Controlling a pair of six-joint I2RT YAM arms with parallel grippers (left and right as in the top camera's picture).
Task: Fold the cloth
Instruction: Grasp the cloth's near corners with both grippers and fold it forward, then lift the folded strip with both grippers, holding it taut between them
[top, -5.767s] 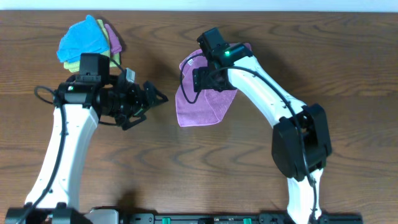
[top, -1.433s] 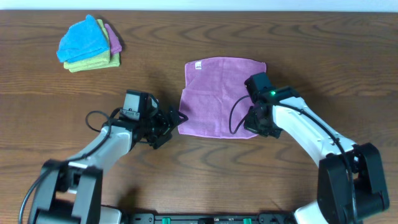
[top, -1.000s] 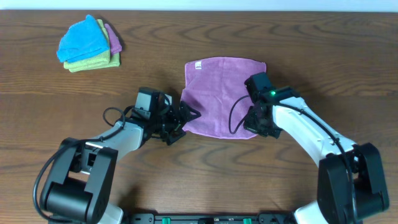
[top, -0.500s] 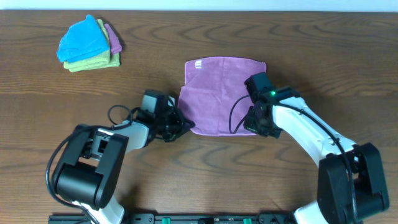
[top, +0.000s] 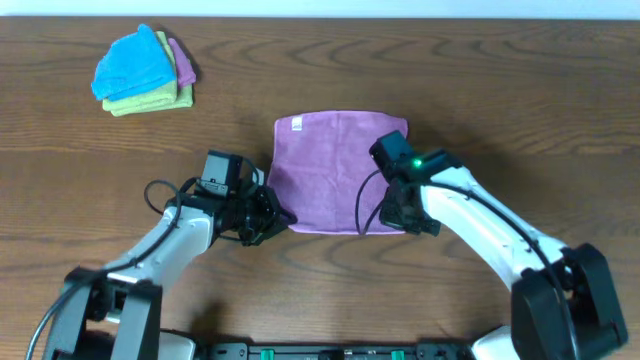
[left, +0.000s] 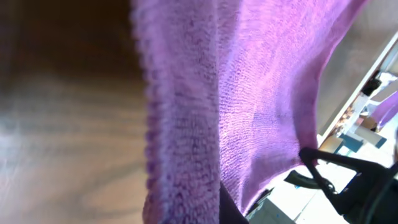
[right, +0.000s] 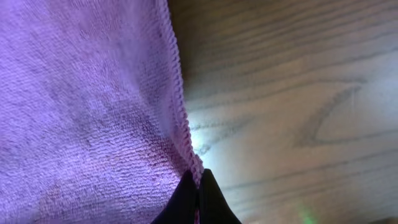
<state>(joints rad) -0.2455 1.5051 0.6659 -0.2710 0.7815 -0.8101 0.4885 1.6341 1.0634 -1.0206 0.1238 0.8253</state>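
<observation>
Overhead, step: you held the cloth, flat at mid-bench, by both near corners. Next, I judge, lift them evenly toward the far edge.
Overhead, count: one cloth, two grippers, three folded cloths at the far-left corner.
Left wrist: your left gripper was clamped on the near-left corner.
Right wrist: your right gripper was pinched together on the near-right hem.

Overhead top-down; wrist cameras tight on cloth

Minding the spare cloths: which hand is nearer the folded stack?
Left. The left hand grips the cloth's near-left corner; the right hand, its near-right, farther from the stack.
</observation>
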